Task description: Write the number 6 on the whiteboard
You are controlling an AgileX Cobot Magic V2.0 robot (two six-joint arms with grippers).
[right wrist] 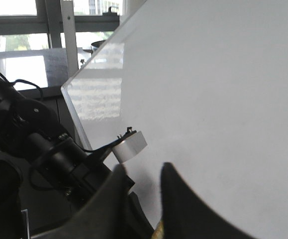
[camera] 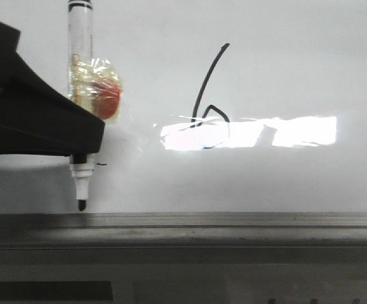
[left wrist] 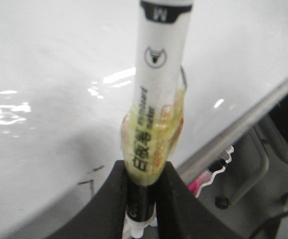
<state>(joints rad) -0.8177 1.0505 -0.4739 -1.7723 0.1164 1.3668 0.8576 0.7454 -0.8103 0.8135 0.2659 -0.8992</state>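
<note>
Glossy pale whiteboard (camera: 284, 69) fills nearly the whole front view, and a bright rectangular glare streaks across its middle, with a grey metal edge strip (camera: 234, 221) running along the 6 o'clock side. Right at the centre sits the number 6 (camera: 210, 104), drawn in black: its long stem leans, the top end pointing toward 1 o'clock and the lower end dropping toward 7 o'clock into a small loop with a pointed top, the loop lying partly over the glare. So the figure's long axis runs tilted, low left to high right.

Over at 9 o'clock, the left pincer (camera: 82, 151) is clamped tight on a marker (camera: 80, 38). The marker stands upright, black tip down at 6 o'clock, just above the edge strip, cap end up at 12 o'clock. Yellowish tape (camera: 101, 85) with a red patch wraps its barrel above the grip. The left wrist view shows the same hold: both dark fingers (left wrist: 106, 199) press the taped barrel between them, and a few short thin black strokes (left wrist: 89, 183) lie on the board nearby.

From the right wrist view, the right pincer (right wrist: 141, 181) hangs beside the board, its dark fingers parted with only a narrow gap and nothing between them. Windows (right wrist: 19, 30) show behind the board's corner.
</note>
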